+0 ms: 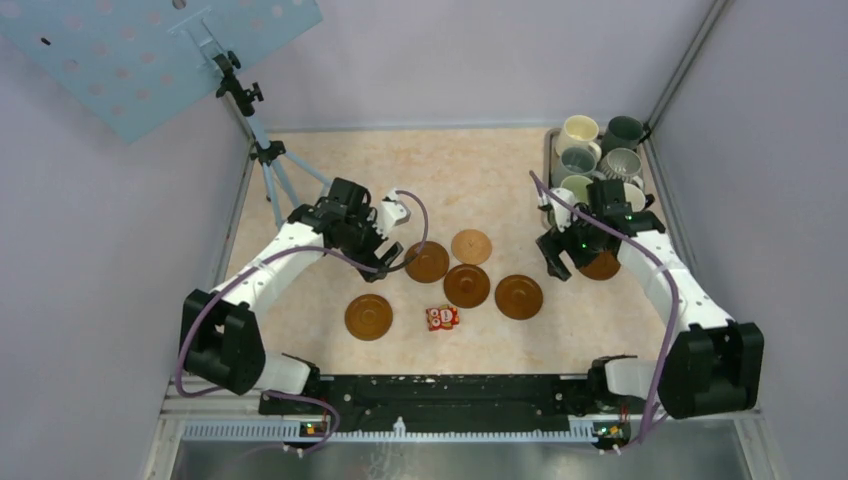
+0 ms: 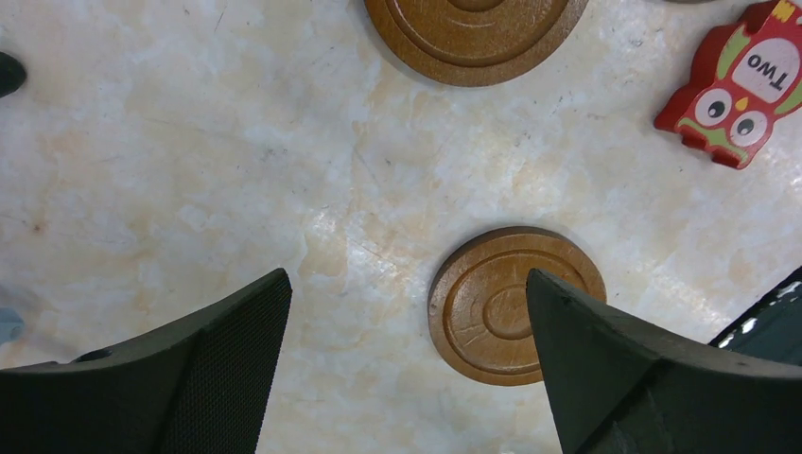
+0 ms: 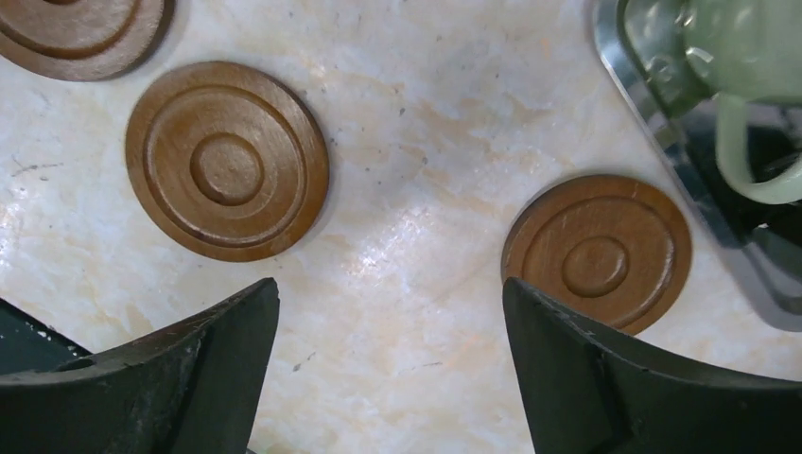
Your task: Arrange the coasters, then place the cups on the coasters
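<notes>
The coasters point(image 1: 467, 286) are lying loose and unevenly spread on the pale surface point(image 1: 330, 190), none bearing a cup yet, and the risks are coming mostly from how closely things are crowding the two arms. The metal tray point(image 3: 662, 128) is sitting just beyond the right finger of the right end effector point(image 3: 390, 284), so a wide reach on that side is risking a knock against its rim. The cups point(image 1: 580, 160) are standing packed together inside it, so lifting one out is likely to be jostling its neighbours; a pale green cup point(image 3: 747, 57) is nearest. Both end effectors are hanging released and empty. One coaster point(image 3: 596, 251) is lying partly under that right finger, close beside the tray. Being flat and thin, it is liable to be slipping from closing fingers or sliding against the rim. The left end effector point(image 2: 407, 284) is hovering with another coaster point(image 2: 492, 303) off centre, beneath its right finger. The small owl block point(image 2: 738, 90), ahead and to its right, is sitting where a dragged coaster could be shoving it.
</notes>
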You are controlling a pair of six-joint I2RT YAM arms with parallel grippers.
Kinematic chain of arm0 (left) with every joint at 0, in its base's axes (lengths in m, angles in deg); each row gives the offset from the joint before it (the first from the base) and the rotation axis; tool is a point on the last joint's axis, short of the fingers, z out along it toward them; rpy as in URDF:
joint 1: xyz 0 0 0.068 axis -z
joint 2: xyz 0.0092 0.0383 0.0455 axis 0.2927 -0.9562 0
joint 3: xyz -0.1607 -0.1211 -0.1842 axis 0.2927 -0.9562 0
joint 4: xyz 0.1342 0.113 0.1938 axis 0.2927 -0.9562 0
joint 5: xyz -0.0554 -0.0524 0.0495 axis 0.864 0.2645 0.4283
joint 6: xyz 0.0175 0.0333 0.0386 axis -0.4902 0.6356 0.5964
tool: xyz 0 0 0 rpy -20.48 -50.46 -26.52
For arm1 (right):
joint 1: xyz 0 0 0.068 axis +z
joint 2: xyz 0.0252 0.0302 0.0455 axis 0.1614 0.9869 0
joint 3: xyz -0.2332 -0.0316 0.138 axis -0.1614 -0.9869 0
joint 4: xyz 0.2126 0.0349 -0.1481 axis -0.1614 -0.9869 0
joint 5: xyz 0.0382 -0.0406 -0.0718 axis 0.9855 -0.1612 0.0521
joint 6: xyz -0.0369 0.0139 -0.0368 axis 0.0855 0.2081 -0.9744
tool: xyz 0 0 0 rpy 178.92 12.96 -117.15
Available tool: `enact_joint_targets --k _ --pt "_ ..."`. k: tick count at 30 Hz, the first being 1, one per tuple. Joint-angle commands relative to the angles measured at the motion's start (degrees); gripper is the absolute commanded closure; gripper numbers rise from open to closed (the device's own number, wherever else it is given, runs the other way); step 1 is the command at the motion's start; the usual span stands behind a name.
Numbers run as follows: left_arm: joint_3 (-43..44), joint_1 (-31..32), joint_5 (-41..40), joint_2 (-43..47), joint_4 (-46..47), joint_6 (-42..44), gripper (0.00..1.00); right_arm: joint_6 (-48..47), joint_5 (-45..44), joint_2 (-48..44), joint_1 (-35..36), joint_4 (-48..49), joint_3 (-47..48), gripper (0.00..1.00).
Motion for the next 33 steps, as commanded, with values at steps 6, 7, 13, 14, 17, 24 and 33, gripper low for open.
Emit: enact_joint_targets --k 6,7,13,14,17,24,33 --pt "4.58 -0.02 0.48 -3.22 3.8 -5.09 0.01 -0.51 -9.03 8.61 -4.48 1.31 1.38 0.18" --pt "4.89 0.03 0.55 -3.63 3.77 -5.21 0.01 -0.54 -10.15 9.51 -4.64 2.69 1.25 0.18" --pt "6.14 -0.01 -0.41 -5.26 3.67 -5.44 0.01 -1.56 -13.16 15.38 -5.68 7.1 1.58 0.25" --pt "6.27 0.01 -0.55 -5.36 3.7 -5.44 0.01 -1.81 -13.21 16.05 -5.84 7.83 1.33 0.26" --pt "6.71 0.0 -0.82 -5.49 3.76 -5.55 0.01 -2.98 -13.82 17.93 -6.39 9.92 0.52 0.28" --pt "6.51 -0.03 -1.07 -5.86 4.07 -5.74 0.01 -5.73 -13.19 20.66 -8.19 11.16 -2.82 0.34" --pt "7.13 0.03 0.4 -7.05 4.2 -5.31 0.01 -8.51 -11.59 19.16 -9.58 7.88 -8.06 0.42"
